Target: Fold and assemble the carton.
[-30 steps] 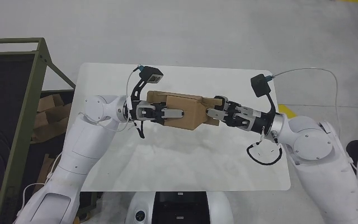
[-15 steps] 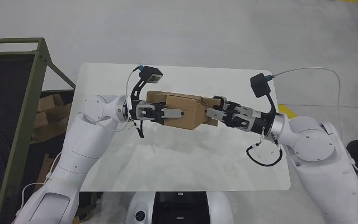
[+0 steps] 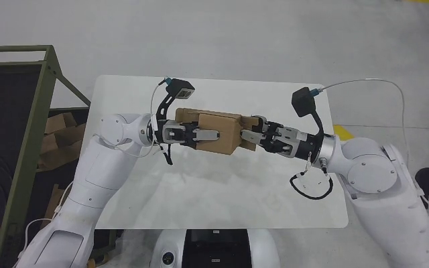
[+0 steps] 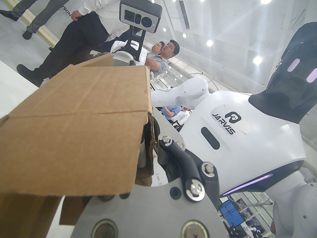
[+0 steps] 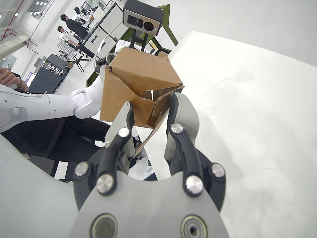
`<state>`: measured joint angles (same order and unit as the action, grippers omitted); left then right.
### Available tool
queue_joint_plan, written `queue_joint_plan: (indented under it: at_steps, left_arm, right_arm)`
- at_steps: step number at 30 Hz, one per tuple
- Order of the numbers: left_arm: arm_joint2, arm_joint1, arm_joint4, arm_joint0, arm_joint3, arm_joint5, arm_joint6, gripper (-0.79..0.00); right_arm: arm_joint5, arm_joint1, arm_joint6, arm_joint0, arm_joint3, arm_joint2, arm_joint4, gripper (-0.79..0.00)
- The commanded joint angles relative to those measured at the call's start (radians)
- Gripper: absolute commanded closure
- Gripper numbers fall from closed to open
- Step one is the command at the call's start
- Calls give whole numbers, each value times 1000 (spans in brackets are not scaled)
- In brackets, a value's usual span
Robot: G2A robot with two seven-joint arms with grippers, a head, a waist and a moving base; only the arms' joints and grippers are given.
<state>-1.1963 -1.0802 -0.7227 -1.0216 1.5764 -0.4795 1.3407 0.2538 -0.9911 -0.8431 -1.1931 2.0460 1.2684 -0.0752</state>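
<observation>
Hanging clear of the white bench [image 3: 201, 194], the brown cardboard carton [image 3: 224, 130] is held between the two hands, over the middle of the bench and towards its far side. It lies lengthwise from one arm to the other.

The left hand [image 3: 201, 135] is closed on the carton's left end. In the top view one silver finger [image 3: 209, 135] lies flat along the upper face. In the left wrist view a side wall of the carton [image 4: 74, 130] runs down into the hand, with a torn, ragged edge next to the dark finger link. How tight the grip is cannot be told.

The right hand [image 5: 152, 115] is at the opposite end with its fingers spread apart. The loose end flaps [image 5: 158, 110] reach in between them, one bent inwards and another hanging down past the fingertips. One finger [image 5: 127, 117] stands just beside the folded panel, and the other looks to touch a flap's edge. That end of the carton is unclosed, its flaps at odd angles.

Beside the bench, on the robot's left, stands an olive-green framed bin [image 3: 40, 63] holding pieces of cardboard [image 3: 60, 137].
</observation>
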Motion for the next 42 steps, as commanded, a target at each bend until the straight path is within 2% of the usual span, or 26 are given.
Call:
queue_joint_plan:
  at_steps: [1, 20, 30, 36, 42]
  left_arm:
    - [1, 1, -1, 2, -3, 0, 0, 0]
    - [8, 5, -5, 3, 0, -8, -8, 0]
    - [12, 8, -6, 1, 5, -8, -8, 0]
    - [14, 9, -8, 3, 2, -7, -7, 0]
    - [19, 10, -11, 6, 1, -7, -7, 0]
  right_arm:
    - [-3, 0, 1, 2, 4, -2, -1, -265]
    - [14, -3, -4, 19, 13, -25, 31, -252]
    - [27, -7, -1, 25, -4, -47, 46, -215]
    - [35, -8, -2, 31, -7, -55, 55, -95]
    - [39, -10, -4, 37, -14, -65, 61, -46]
